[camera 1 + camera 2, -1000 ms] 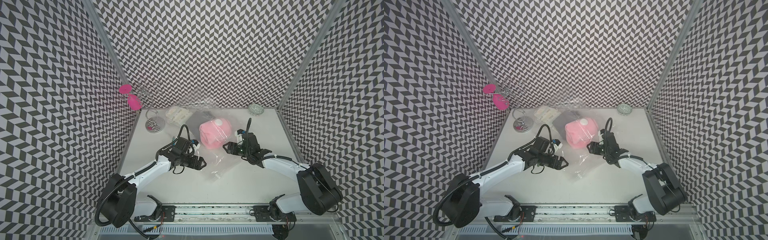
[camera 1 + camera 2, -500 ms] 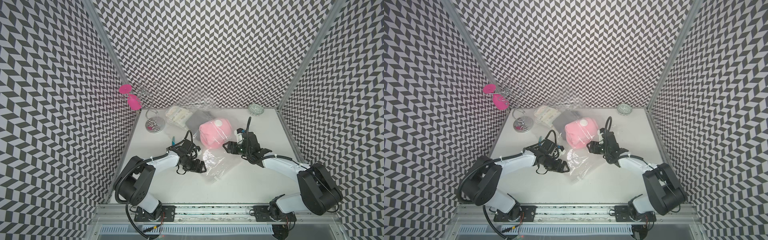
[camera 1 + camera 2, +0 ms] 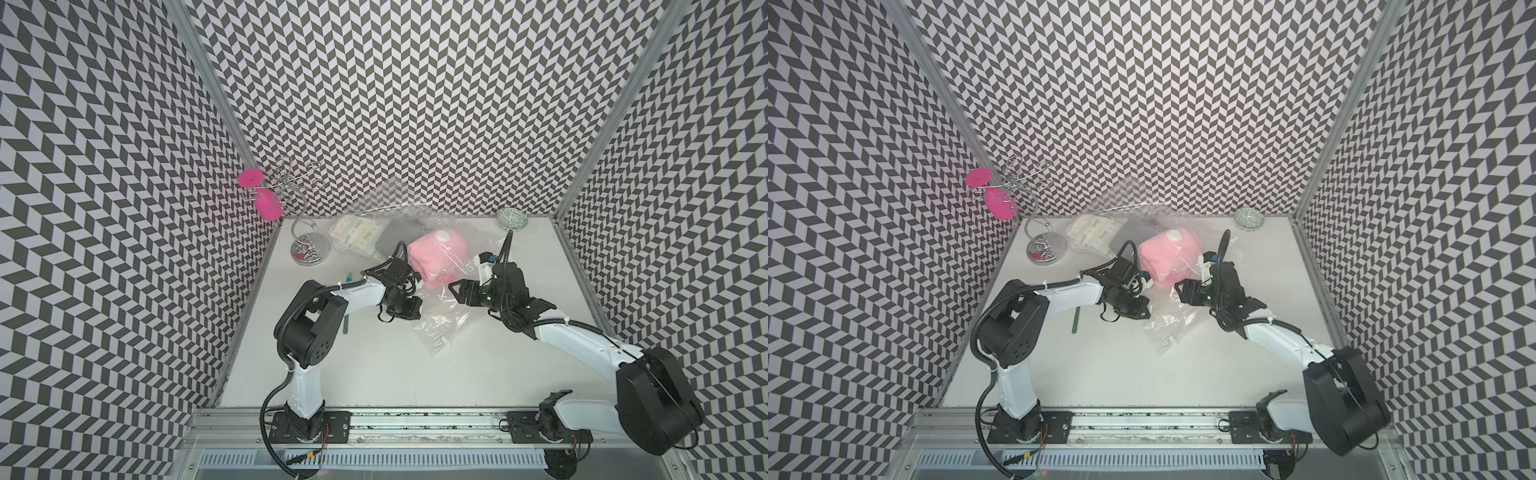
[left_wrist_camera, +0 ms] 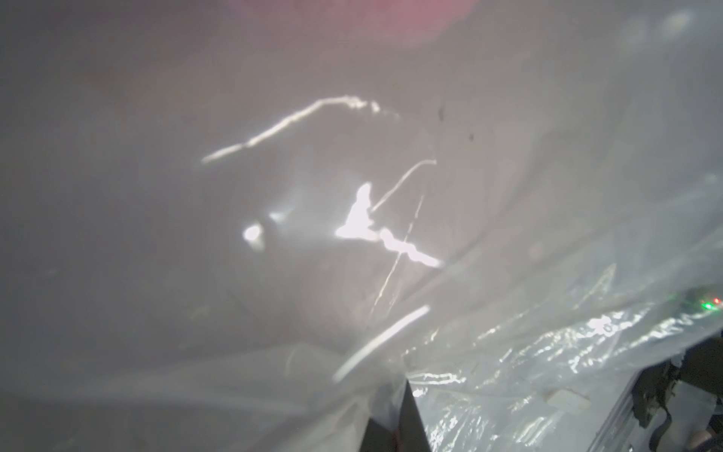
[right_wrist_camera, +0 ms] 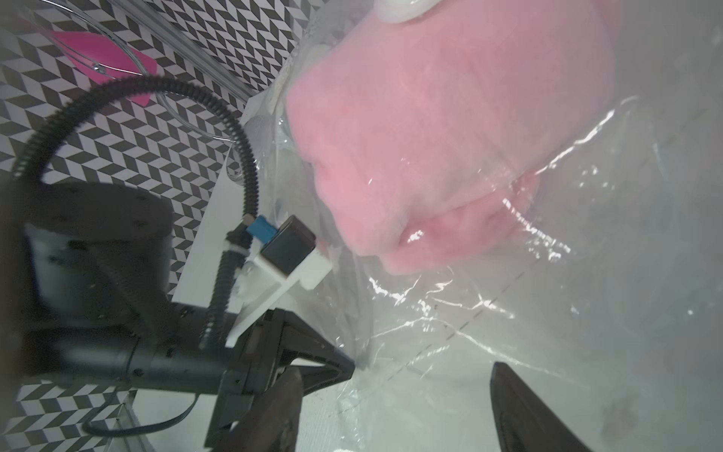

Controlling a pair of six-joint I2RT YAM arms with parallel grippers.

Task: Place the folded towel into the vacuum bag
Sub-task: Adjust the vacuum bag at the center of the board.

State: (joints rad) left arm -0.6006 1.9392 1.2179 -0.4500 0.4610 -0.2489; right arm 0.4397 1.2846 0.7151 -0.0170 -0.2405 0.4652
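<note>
The pink folded towel (image 3: pixel 436 259) (image 3: pixel 1169 259) (image 5: pixel 430 137) lies at the back middle of the table, wrapped in the clear film of the vacuum bag (image 3: pixel 440 328) (image 3: pixel 1167 328) (image 5: pixel 508 313), whose white valve cap (image 3: pixel 443 236) (image 3: pixel 1174 237) rests on top of it. The bag's loose front flap spreads toward the table's middle. My left gripper (image 3: pixel 415 311) (image 3: pixel 1144 308) (image 4: pixel 397 415) is shut on the flap's left edge, crinkled plastic (image 4: pixel 508 352) pinched between its tips. Just right of the towel, my right gripper (image 3: pixel 458 293) (image 3: pixel 1181 291) (image 5: pixel 395 391) stands open over the film.
A wire stand (image 3: pixel 305 232) with pink glasses (image 3: pixel 268 208) stands at the back left. A patterned packet (image 3: pixel 357 232) and a dark cloth (image 3: pixel 388 237) lie left of the towel. A small bowl (image 3: pixel 512 217) sits at the back right. A green stick (image 3: pixel 1075 320) lies under the left arm.
My left arm reached right to the bag's flap and its gripper closed on the plastic, bunching the flap. The right gripper rose a little and the towel shifted slightly back and right.
</note>
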